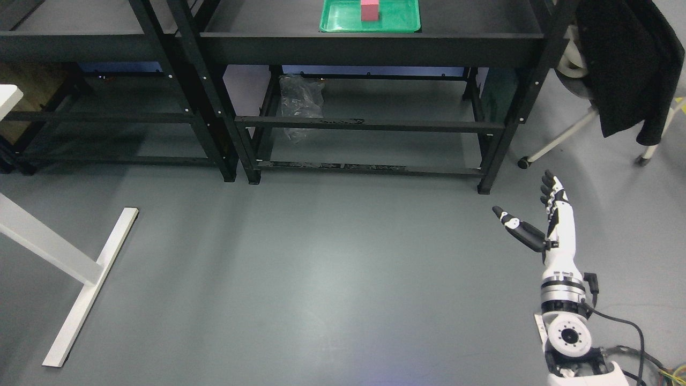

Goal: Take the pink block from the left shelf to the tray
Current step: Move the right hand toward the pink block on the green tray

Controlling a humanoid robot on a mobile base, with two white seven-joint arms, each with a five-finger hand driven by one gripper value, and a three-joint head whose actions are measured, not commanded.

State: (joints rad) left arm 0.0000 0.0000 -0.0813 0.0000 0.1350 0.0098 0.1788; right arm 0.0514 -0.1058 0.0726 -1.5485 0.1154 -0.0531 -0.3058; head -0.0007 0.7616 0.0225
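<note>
In the head view, the pink block (370,10) already stood on the green tray (335,23) at top centre (task seemingly finished), so the right hand (536,220), fingers spread and empty at lower right, needed only to stay clear.

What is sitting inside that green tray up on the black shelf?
A pink block stands in the green tray, on the black shelf. The picture's top edge cuts off the tray's far part, so anything there is unseen.

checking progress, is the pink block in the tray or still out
In: the pink block stands upright inside the green tray on the shelf top. The right robot hand hangs open, far off.
</note>
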